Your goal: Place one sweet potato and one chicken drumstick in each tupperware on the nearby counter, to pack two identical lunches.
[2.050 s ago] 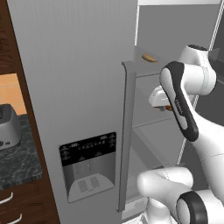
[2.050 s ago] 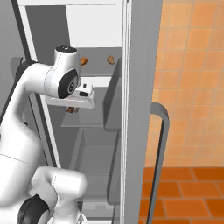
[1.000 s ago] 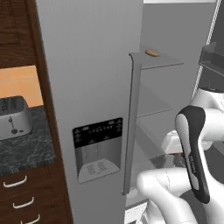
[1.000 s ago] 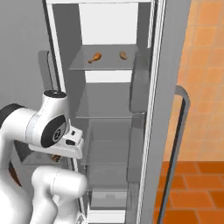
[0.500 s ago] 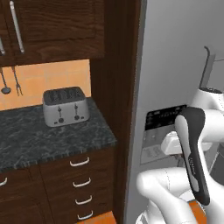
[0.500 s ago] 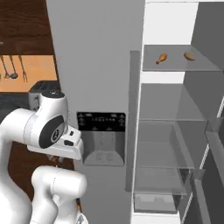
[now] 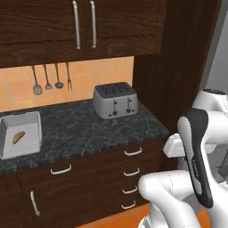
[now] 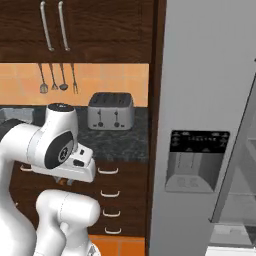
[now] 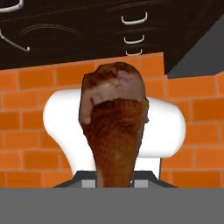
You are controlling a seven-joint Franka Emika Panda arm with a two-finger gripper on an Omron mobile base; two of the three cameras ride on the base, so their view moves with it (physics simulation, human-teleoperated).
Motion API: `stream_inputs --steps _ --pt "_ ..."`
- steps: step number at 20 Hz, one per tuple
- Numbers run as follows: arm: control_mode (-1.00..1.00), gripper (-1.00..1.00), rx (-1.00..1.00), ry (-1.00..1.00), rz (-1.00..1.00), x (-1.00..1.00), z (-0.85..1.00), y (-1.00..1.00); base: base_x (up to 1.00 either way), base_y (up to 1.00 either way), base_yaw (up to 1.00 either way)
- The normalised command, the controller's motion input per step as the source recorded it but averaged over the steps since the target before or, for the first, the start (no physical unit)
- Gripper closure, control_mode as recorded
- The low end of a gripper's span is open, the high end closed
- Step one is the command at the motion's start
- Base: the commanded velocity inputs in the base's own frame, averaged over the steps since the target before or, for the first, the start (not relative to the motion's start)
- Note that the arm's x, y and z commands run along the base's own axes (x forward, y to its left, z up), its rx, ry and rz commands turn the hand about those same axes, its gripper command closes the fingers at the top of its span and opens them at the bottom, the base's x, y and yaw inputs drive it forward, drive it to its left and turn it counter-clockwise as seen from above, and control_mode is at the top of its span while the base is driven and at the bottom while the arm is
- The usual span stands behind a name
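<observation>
Base swung to counter (image 7: 89, 129), toaster (image 7: 115, 100) ahead

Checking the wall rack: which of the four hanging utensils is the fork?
The fork hangs rightmost on the orange wall, its pronged tip distinguishing it from the slotted spatula at far left and the two utensils between.

tupperware (image 7: 21, 133) cut by left edge, fingers visible on either side of chicken drumstick (image 9: 114, 131)

Seen from behind the arm's left: dark speckled counter (image 7: 84, 131) over brown drawers (image 7: 129, 171) with silver handles. At far left, a grey tupperware (image 7: 32, 119) holding one sweet potato (image 7: 18, 136). Near the back, a silver toaster (image 7: 115, 100). On the orange wall, hanging utensils (image 7: 51, 78) beneath wooden cabinets (image 7: 84, 24).
</observation>
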Motion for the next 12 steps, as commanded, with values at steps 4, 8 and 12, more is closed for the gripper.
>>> stream_inputs --steps 4,8,12 --pt "1.00 1.00 0.00 0.00 0.00 0.00 0.00 0.00 0.11 1.00 0.05" --pt "1.00 1.00 0.00 0.00 0.00 0.00 0.00 0.00 0.41 1.00 0.09" --pt "1.00 1.00 0.00 0.00 0.00 0.00 0.00 0.00 0.59 1.00 0.06"
